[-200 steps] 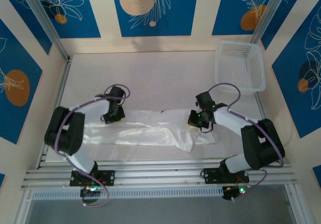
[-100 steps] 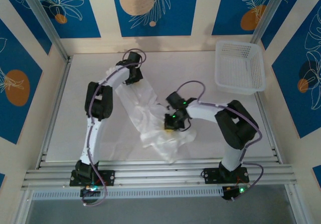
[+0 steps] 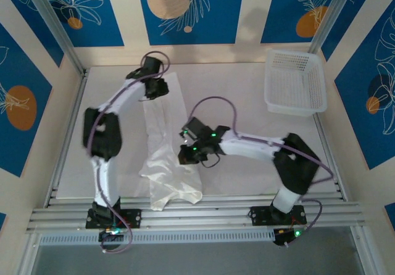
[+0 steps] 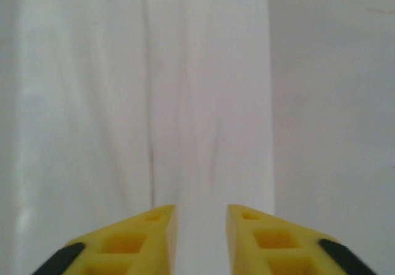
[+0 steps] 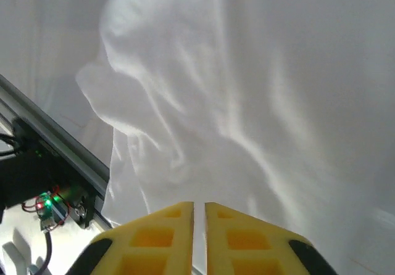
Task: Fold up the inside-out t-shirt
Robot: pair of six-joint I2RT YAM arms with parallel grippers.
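Observation:
The white t-shirt (image 3: 163, 139) lies in a long, wrinkled strip from the far left of the table down to its near middle, widest at the near end. My left gripper (image 3: 155, 92) is over the strip's far end; in the left wrist view its yellow jaws (image 4: 201, 216) stand apart above smooth cloth (image 4: 203, 102), with nothing between them. My right gripper (image 3: 187, 155) is at the strip's right edge, near the middle. In the right wrist view its jaws (image 5: 199, 210) are parted by a narrow slit over rumpled cloth (image 5: 247, 102).
A white lattice basket (image 3: 290, 54) stands at the far right corner. Aluminium rails (image 3: 197, 216) run along the near edge, close to the shirt's lower end, and one rail (image 5: 55, 145) shows in the right wrist view. Blue patterned walls enclose the table.
The shirt went from a left-to-right band to a far-to-near strip. The left arm swung to the far left, the right arm reached left, and both pairs of jaws parted.

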